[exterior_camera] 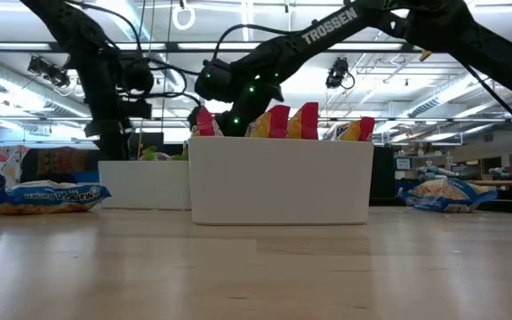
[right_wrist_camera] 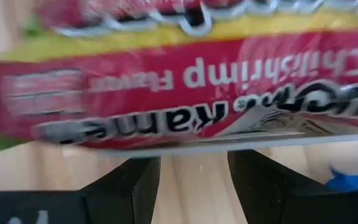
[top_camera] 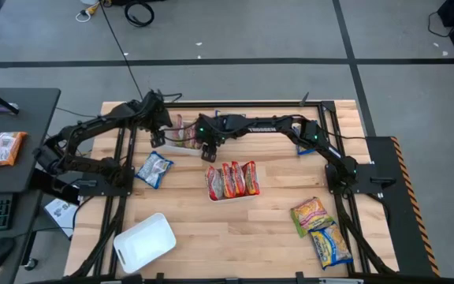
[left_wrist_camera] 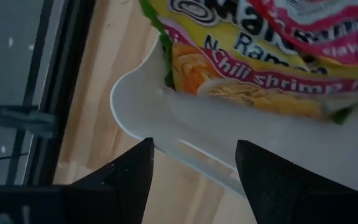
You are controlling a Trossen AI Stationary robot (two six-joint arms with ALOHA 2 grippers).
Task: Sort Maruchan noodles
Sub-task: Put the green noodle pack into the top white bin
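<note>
Your chili shrimp packets (left_wrist_camera: 260,56) lie in the far white tray (left_wrist_camera: 185,134); red-orange ones (top_camera: 232,179) stand in the middle tray (top_camera: 235,196). Your left gripper (left_wrist_camera: 191,180) and right gripper (right_wrist_camera: 194,186) both hover at the far tray, fingers parted, gripping nothing.
</note>
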